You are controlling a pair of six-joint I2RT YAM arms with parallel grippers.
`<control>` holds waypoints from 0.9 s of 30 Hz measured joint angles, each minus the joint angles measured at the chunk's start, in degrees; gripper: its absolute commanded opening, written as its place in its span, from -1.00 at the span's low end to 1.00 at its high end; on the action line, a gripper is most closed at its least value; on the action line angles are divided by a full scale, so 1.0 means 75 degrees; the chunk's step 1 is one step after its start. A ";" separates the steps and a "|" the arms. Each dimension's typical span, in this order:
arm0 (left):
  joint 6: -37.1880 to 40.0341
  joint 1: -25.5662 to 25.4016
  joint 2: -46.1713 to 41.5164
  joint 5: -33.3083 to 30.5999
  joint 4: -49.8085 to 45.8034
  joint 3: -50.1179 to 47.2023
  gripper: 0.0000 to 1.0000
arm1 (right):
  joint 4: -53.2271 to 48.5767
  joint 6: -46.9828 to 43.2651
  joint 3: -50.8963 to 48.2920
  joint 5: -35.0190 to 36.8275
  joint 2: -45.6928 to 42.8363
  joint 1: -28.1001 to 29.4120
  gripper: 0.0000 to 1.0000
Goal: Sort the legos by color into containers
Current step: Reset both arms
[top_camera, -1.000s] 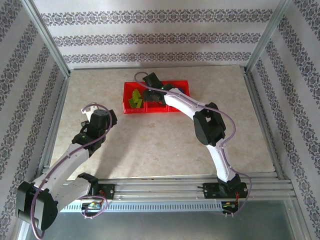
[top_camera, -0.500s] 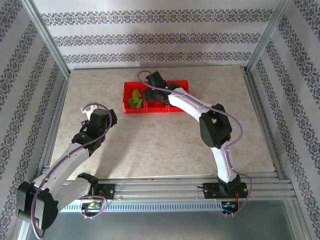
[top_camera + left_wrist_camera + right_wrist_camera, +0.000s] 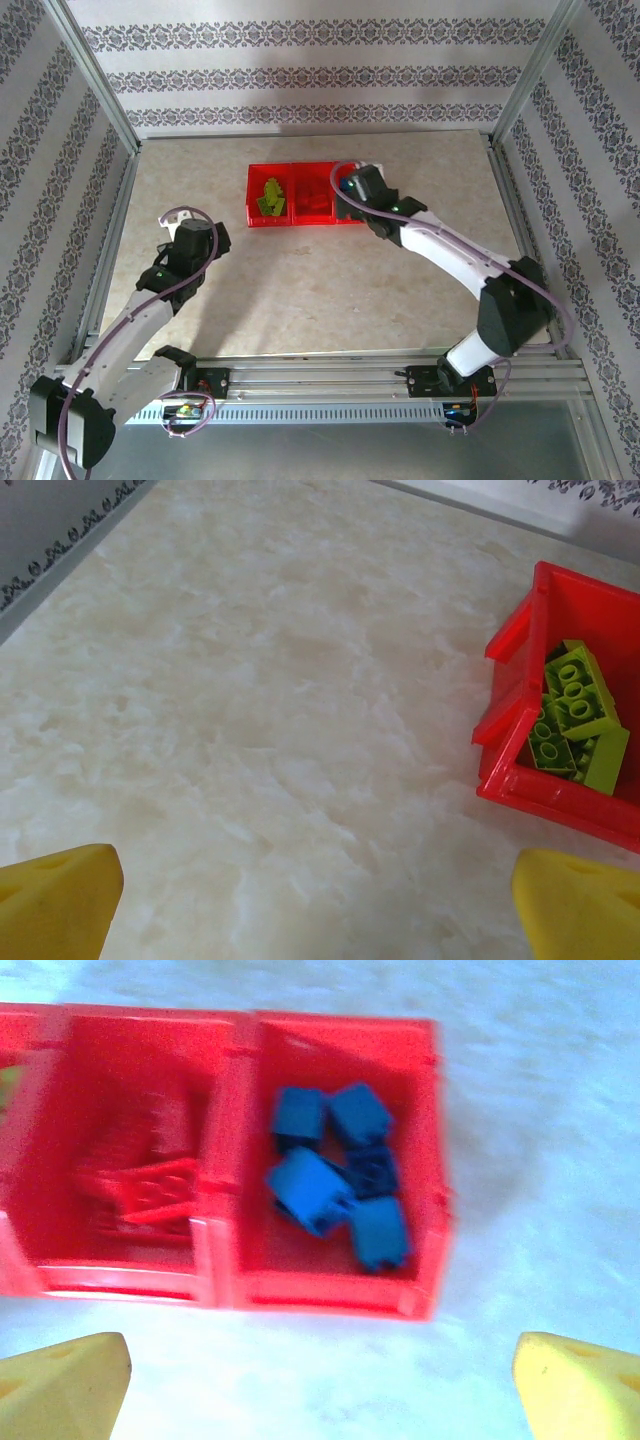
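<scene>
Red tray with legos sorted by bin: green bricks left, red bricks centre, blue bricks right. Both the left gripper and the right gripper are spread, empty. The right gripper should draw back to the right, clear of the bins.

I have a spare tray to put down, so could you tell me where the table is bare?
Bare: the wide table stretch between the bins and the near rail; also left of the bins. Crowded: the bins' right end, beside the right hand.
</scene>
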 measured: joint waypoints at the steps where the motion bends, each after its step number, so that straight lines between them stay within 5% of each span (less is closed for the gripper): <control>1: 0.0047 0.0015 -0.0093 -0.0017 -0.0035 -0.0006 0.99 | 0.0006 0.0003 -0.0329 0.0105 -0.0280 -0.0119 0.97; 11: 0.0679 0.0201 -0.0912 -0.0478 0.0332 -0.0944 0.99 | 0.0274 0.0023 -0.2334 0.1105 -0.2197 -0.1279 0.96; 27: 0.2521 0.1839 0.0752 0.0458 0.4290 -0.2194 0.99 | 0.3179 -0.1384 -0.4538 0.0560 -0.2588 -0.3025 0.96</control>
